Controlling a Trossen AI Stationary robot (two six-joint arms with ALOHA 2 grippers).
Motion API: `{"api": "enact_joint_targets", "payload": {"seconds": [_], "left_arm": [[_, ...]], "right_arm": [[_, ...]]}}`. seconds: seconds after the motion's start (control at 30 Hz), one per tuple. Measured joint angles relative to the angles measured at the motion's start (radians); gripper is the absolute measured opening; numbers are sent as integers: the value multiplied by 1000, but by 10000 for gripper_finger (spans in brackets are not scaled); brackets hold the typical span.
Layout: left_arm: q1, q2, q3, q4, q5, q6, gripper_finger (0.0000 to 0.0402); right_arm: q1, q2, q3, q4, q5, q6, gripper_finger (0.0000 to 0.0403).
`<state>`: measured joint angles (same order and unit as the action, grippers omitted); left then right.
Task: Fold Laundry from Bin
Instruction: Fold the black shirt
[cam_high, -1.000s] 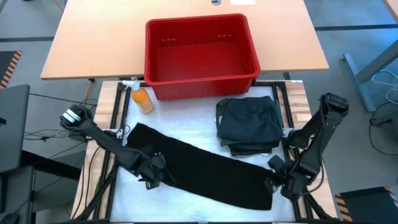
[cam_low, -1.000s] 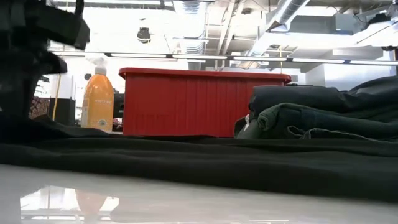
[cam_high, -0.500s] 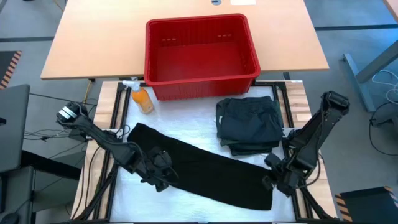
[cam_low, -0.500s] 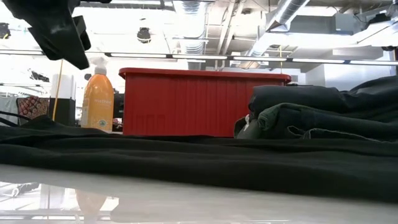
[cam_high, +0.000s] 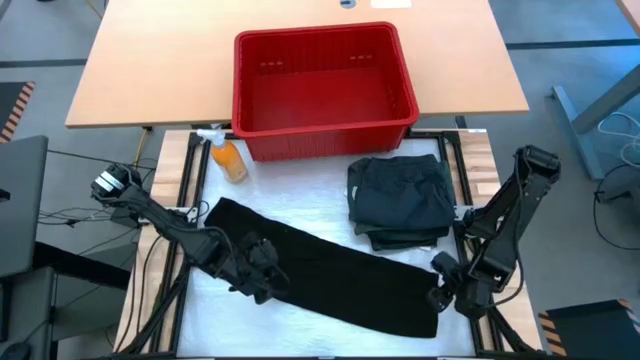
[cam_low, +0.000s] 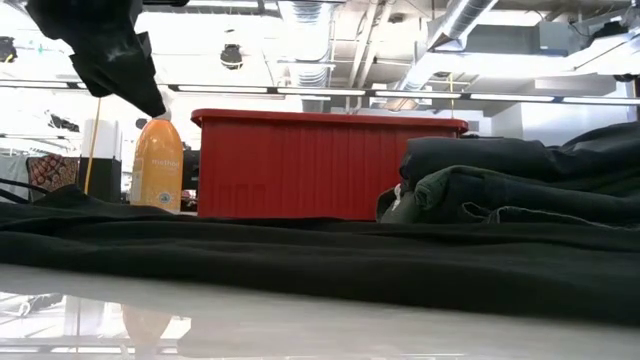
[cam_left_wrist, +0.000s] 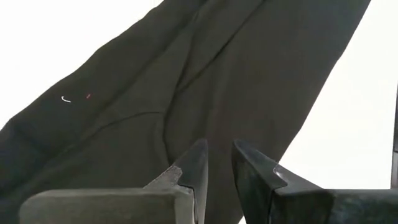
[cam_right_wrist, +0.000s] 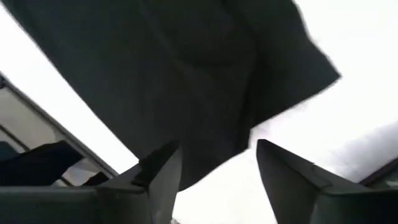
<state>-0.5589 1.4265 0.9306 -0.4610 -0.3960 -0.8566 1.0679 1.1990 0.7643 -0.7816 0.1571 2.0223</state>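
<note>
1. Left gripper (cam_high: 262, 282) sits over the long cloth's (cam_high: 330, 265) near-left end, fingers (cam_left_wrist: 193, 171) a narrow slit apart, nothing between them.
2. Right gripper (cam_high: 447, 292) at the cloth's right end, jaws wide, empty.
3. Bin (cam_high: 322, 83) looks emptied; folded stack (cam_high: 402, 200) beside it. I judge the cloth still unfolded, last piece.
4. Bottle (cam_low: 158, 165) label too small to read.

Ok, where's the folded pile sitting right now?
In the high view the folded pile sits right of centre, just in front of the red bin, behind the long black cloth.
</note>
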Motion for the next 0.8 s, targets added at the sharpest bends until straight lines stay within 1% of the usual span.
{"api": "enact_joint_targets", "payload": {"seconds": [0.07, 0.17, 0.33, 0.43, 0.5, 0.57, 0.7, 0.73, 0.8], "left_arm": [[1, 0, 0, 0, 3, 0, 62], [0, 0, 0, -1, 6, 0, 62], [0, 0, 1, -1, 7, 0, 62], [0, 0, 1, -3, 7, 1, 62], [0, 0, 1, -4, 7, 1, 62], [0, 0, 0, -4, 7, 1, 62], [0, -1, 0, -4, 7, 1, 62], [0, -1, 1, -4, 7, 1, 62], [0, -1, 1, -4, 7, 1, 62]], "right_arm": [[-3, 12, 0, 21, -1, -12, 248], [0, 43, 0, 27, -2, -29, 246], [0, 106, 0, 37, -10, -47, 228], [-4, 135, 0, 59, -13, -66, 207], [-4, 149, 0, 72, -21, -76, 182], [-4, 159, 0, 87, -29, -92, 145], [-4, 161, 0, 92, -29, -112, 41], [-4, 159, 0, 89, -29, -113, 24], [-4, 149, 0, 90, -36, -115, 19]]}}
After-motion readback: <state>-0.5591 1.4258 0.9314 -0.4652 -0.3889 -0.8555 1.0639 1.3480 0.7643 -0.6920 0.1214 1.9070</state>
